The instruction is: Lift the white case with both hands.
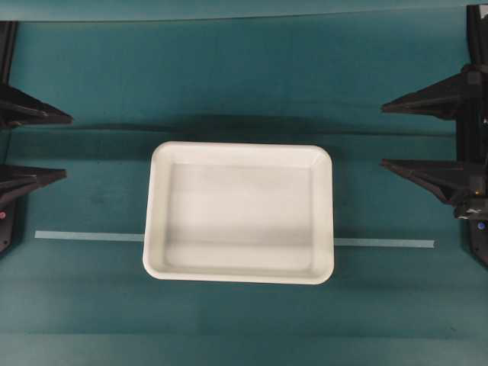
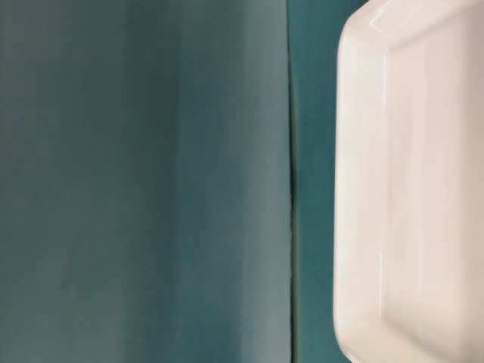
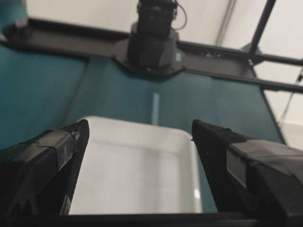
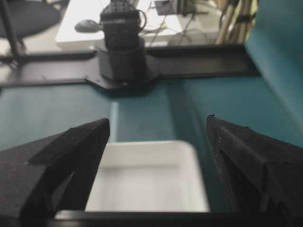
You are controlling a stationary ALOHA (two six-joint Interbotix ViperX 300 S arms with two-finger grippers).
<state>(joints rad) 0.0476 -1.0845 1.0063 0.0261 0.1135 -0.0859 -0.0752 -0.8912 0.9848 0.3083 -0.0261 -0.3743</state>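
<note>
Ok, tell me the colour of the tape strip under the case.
Pale mint tape strip, clearest overhead.

White case glossy smooth plastic; table cover matt cloth.

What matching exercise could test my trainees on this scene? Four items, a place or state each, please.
Column A:
1. white case
2. tape strip
3. left end effector
4. right end effector

Column B:
a. open, at the overhead view's right edge
b. centre of the teal table, empty
c. open, at the overhead view's left edge
d. flat, passing under the case

Pairs: 1-b, 2-d, 3-c, 4-a
</note>
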